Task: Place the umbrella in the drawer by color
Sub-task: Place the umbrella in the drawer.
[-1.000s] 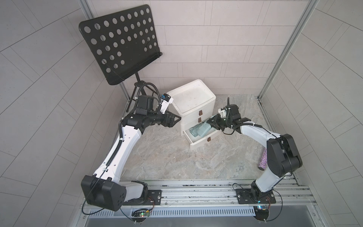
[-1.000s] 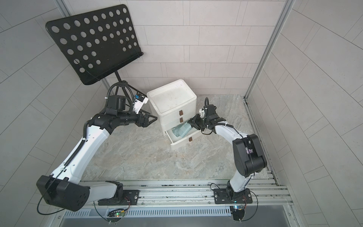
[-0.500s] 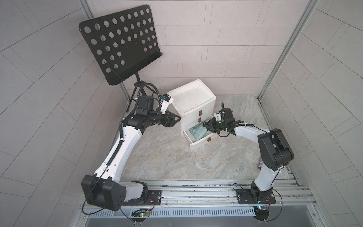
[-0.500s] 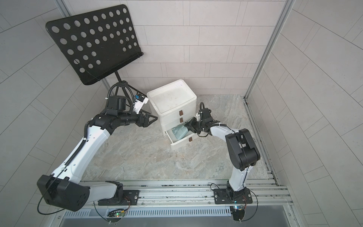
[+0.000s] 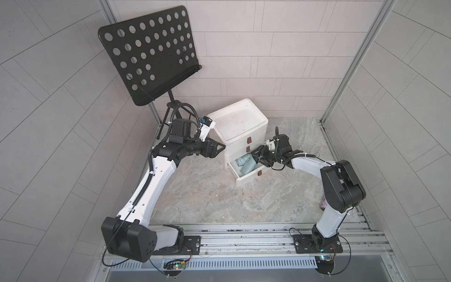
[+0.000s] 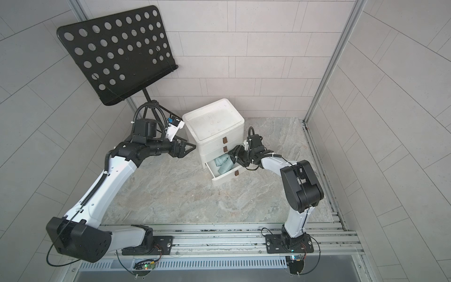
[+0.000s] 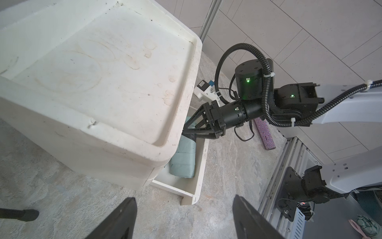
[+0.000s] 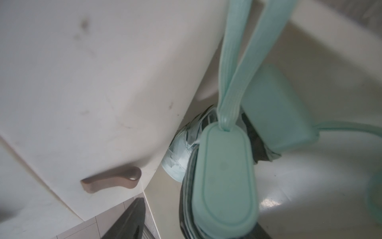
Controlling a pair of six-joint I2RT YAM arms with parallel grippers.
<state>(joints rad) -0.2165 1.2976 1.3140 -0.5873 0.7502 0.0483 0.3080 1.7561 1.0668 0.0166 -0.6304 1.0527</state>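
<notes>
A mint-green folded umbrella lies in the pulled-out bottom drawer of a white three-drawer cabinet. My right gripper reaches into that drawer. In the right wrist view its jaws stand open around the umbrella's handle end. One dark finger shows apart from it; the other is hidden behind it. My left gripper hovers open and empty beside the cabinet's left side.
A black perforated music stand rises at the back left. A purple glittery stick-shaped thing lies on the floor by the right arm's base. The two upper drawers are shut, with brown tab handles. Metal rails border the front.
My right gripper moved deeper toward the drawer and its jaws spread apart, letting go of the mint-green umbrella. The right elbow swung forward. The left arm stayed still.
</notes>
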